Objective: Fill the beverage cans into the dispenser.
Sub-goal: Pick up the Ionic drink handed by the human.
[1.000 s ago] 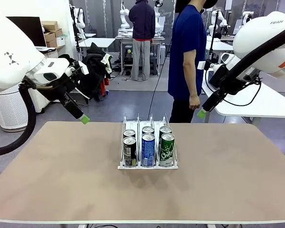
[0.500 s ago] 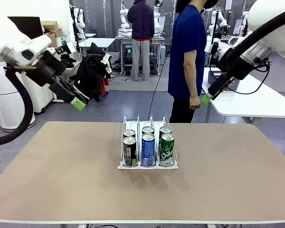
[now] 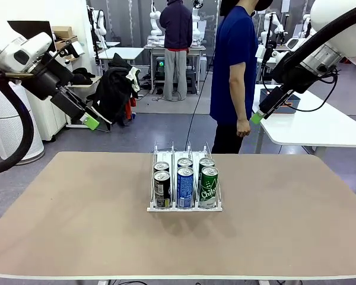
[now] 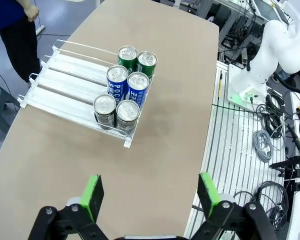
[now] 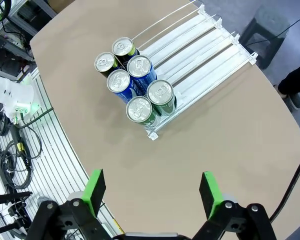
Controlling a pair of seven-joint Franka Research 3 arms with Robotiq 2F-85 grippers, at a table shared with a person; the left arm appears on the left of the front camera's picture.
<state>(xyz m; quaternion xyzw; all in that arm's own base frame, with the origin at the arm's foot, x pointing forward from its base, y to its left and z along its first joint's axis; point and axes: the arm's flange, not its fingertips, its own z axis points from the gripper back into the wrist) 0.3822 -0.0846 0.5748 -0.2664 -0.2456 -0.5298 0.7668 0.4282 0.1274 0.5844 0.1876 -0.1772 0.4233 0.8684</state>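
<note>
Item one, nearest: a tan table (image 3: pixel 77 231), its near side a plain stretch of top. Item two, at the table's middle: the dispenser (image 3: pixel 184 209), a clear-and-white rack of three lanes parted by thin upright rails, its low front lip turned toward the robot's side. Contents: six cans, two to a lane, one behind the other, all upright and crowded at the lip end. Left lane, the black-and-silver cans (image 3: pixel 162 189); middle lane, the blue cans (image 3: pixel 185 187) with white lettering; right lane, the green cans (image 3: pixel 209 187) with white script. In each lane the front can stands against the lip and the second touches it from behind, while the rest of the lane runs back toward the far side. Item three, high in the air over the far left of the table and well apart from the rack: the left gripper (image 4: pixel 150 194), jaws spread wide, holding nothing between its green pads. Item four, high at the far right, likewise well apart from the rack: the right gripper (image 5: pixel 152 191), jaws equally wide, holding nothing. Item five, at the far edge just behind the dispenser: a person (image 3: pixel 232 71) in a blue shirt, standing side-on, one hand (image 3: pixel 243 127) hanging loose. Farthest: a second person (image 3: pixel 178 41), back turned, at a workbench.
</note>
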